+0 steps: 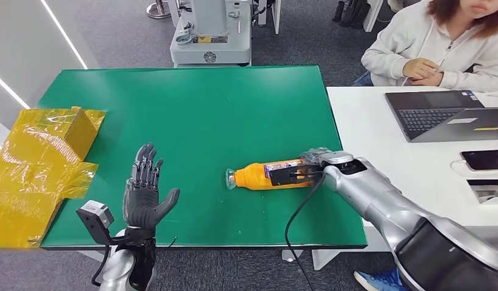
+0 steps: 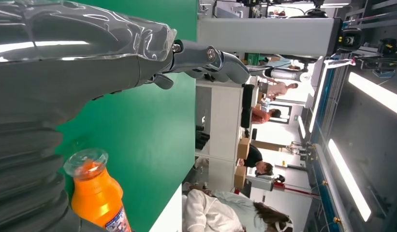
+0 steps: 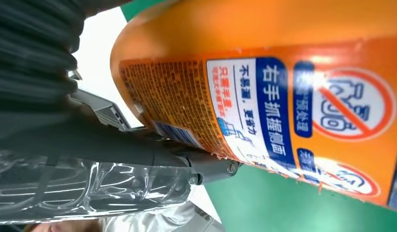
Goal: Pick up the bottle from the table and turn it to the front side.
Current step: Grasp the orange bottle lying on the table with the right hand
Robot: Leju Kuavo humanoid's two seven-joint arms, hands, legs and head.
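An orange bottle (image 1: 267,175) with a printed label lies on its side on the green table (image 1: 191,109), its cap pointing left. My right hand (image 1: 308,165) wraps the bottle's base end from the right. In the right wrist view the label (image 3: 283,101) is very close and my thumb (image 3: 206,166) presses against the bottle's side. My left hand (image 1: 146,194) is raised near the table's front left, open, fingers spread and holding nothing. In the left wrist view the bottle (image 2: 95,193) lies cap-first beyond my left hand (image 2: 206,60).
A yellow-taped cardboard box (image 1: 40,163) sits at the table's left edge. To the right stands a white table (image 1: 367,133) with a laptop (image 1: 446,115) and a phone (image 1: 484,159). A person (image 1: 440,48) sits behind it. A machine base (image 1: 210,36) stands beyond the far edge.
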